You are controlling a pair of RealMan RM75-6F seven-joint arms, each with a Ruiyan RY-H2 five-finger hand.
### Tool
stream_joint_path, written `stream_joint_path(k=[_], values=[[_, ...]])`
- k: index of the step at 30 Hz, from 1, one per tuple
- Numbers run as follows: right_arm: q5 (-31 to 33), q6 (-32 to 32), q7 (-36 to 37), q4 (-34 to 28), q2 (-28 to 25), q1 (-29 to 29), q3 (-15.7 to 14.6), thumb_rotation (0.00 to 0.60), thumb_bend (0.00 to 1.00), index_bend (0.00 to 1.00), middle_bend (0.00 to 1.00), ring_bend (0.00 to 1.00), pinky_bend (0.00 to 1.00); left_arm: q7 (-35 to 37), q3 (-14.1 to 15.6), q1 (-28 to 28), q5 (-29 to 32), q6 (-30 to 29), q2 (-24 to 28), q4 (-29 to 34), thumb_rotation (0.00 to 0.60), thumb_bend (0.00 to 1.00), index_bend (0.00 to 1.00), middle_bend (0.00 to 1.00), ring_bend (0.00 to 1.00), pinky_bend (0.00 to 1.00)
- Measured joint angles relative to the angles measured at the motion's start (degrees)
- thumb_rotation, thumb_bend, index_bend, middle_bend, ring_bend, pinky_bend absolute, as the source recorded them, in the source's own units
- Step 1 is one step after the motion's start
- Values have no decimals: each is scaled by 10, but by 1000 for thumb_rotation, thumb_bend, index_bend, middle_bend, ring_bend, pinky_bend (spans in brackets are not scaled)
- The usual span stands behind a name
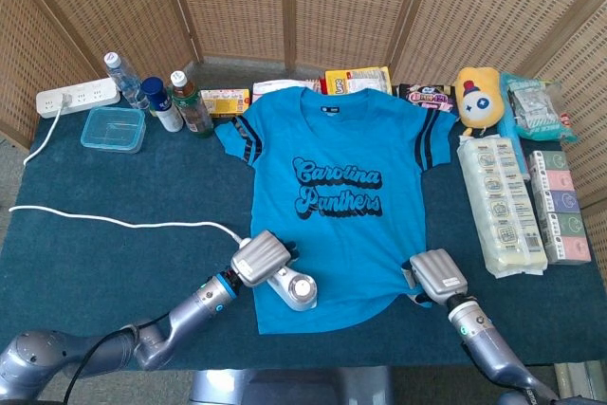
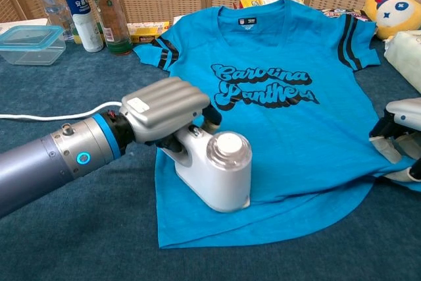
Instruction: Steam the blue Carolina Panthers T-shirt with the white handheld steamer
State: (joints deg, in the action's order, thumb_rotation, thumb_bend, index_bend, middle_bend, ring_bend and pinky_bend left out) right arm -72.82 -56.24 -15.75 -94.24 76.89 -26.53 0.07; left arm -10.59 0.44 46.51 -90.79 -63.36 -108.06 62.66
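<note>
- Nearest us, our left hand [image 2: 163, 108] grips the white handheld steamer [image 2: 216, 169], its base pressed on the lower left of the blue T-shirt [image 1: 346, 187], close to the hem.
- Our right hand [image 1: 433, 277] pinches the shirt's lower right edge against the table [image 1: 123, 253].
- Beyond, a white cord [image 1: 114, 222] trails left toward the power strip [image 1: 78, 98].

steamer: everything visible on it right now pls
The steamer is white, glossy, plastic-looking, with a stubby body, a round translucent cap on top and a handle at the rear. It stands base-down on the lower left part of the T-shirt, near the hem. The left hand grips its handle from the side. A white cord trails from that hand across the table toward the power strip.
</note>
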Motion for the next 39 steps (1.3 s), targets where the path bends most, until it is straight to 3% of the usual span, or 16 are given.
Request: stream_joint_path(k=[13,25,32,39], values=[[8,2,3,5,-3,1,1,600,372,743,680,749,858,5,-57,7,43,15,-28,-100,600,522,737,847,771,797],[12,6,18,11,-10,1,4,600,371,743,681,749,858,7,-140,40,118,41,-91,-218,600,521,736,848,770,797],[11,3,25,10,-16,4,4,600,371,743,681,749,859,-8,-157,66,129,48,-117,-236,600,519,736,848,771,797],[8,3,33,13,-18,4,5,600,371,743,681,749,860,-24,-155,83,129,54,-145,-246,600,518,736,847,771,797]])
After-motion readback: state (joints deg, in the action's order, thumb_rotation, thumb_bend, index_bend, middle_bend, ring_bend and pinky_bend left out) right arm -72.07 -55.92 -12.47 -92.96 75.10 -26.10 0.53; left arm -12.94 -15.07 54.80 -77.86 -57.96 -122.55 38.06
